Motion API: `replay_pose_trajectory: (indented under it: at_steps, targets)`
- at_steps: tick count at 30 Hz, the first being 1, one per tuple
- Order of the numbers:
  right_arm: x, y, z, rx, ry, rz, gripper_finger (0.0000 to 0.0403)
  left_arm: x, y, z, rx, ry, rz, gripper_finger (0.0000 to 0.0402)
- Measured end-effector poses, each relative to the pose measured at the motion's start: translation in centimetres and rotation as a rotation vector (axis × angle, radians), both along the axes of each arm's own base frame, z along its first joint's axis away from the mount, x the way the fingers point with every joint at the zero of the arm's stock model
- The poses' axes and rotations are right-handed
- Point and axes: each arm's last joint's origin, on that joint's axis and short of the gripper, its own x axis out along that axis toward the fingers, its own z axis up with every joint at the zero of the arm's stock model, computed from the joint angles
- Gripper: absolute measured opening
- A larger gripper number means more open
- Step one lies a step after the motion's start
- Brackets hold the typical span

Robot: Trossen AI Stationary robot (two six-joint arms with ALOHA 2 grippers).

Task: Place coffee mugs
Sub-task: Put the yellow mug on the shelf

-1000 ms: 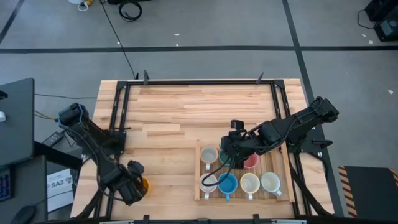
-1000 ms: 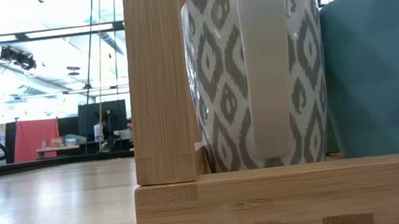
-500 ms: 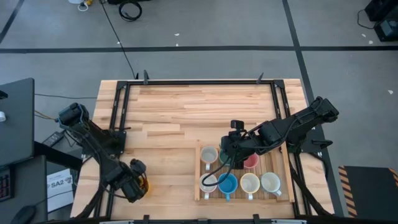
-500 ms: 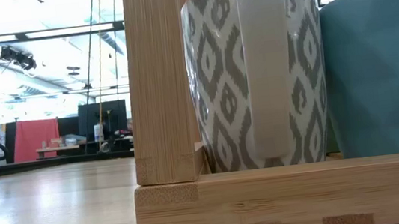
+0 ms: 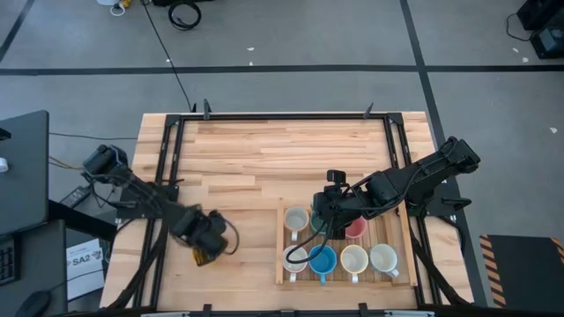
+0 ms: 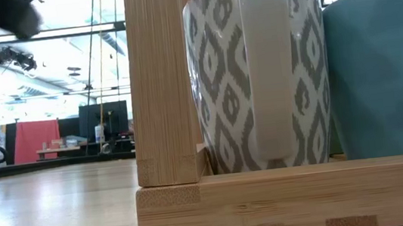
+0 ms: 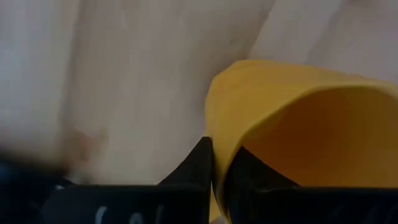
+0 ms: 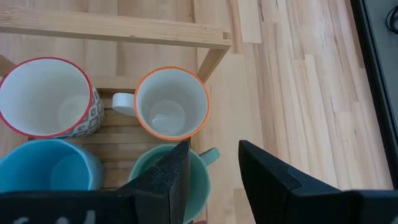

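1. Small round yellow-orange ceramic mug (image 7: 292,118): its rim wall sits pinched between the two dark fingers (image 7: 200,168) of the left claw (image 5: 205,251), one finger outside, one inside the cup. Claw is clamped together on the mug wall.
2. Change: a second ago that claw was lower-left near the front edge of the light wooden plank surface (image 5: 264,158), jaws apart around the mug. They have since closed, and the arm has swung the mug toward the far side of the table. Mug now looks tilted and carried, still near its old spot, well left of the tray; can't tell if it's fully clear of the surface.
3. Meaning: grasp done, transport leg under way. Release not yet made.
4. Slatted bamboo tray (image 5: 284,239) right of centre already holds seven mugs: grey-patterned white one (image 6: 257,68) and a blue one (image 6: 387,69) in the near row, orange-rimmed white one (image 8: 171,102) by the tray's corner post.
5. Judgement: one slot appears free in the far row, but the right arm covers it from above, so unconfirmed.
6. Right claw (image 8: 214,165) hovers over the tray, fingers apart, holding nothing, unmoved over the last second. Not in the way of the carried mug.
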Motion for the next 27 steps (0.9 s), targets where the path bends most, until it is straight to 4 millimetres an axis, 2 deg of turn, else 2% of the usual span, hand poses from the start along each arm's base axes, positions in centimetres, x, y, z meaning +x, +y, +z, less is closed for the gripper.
replay_pose_trajectory:
  at_steps: [6, 11, 19, 23, 27]
  targets:
    - [0.0, 0.0, 0.0, 0.000, 0.000, 0.000, 0.0143, 2.9, 4.4, 1.9, 0.096, -0.046, -0.302, 0.0024]
    - [0.0, 0.0, 0.0, 0.000, 0.000, 0.000, 0.0143, 5.3, 8.9, 4.0, 0.247, -0.108, -0.539, 0.0025]
    - [0.0, 0.0, 0.0, 0.002, -0.003, 0.000, 0.0143, 8.0, 17.0, 6.8, 0.441, -0.208, -0.689, 0.0025]
    - [0.1, 0.0, 0.0, 0.004, -0.008, -0.002, 0.0143, 8.9, 20.0, 6.9, 0.498, -0.226, -0.801, 0.0025]
    - [0.2, -0.3, 0.0, 0.004, -0.008, -0.012, 0.0143, 10.6, 22.0, 6.2, 0.510, -0.213, -0.915, 0.0025]
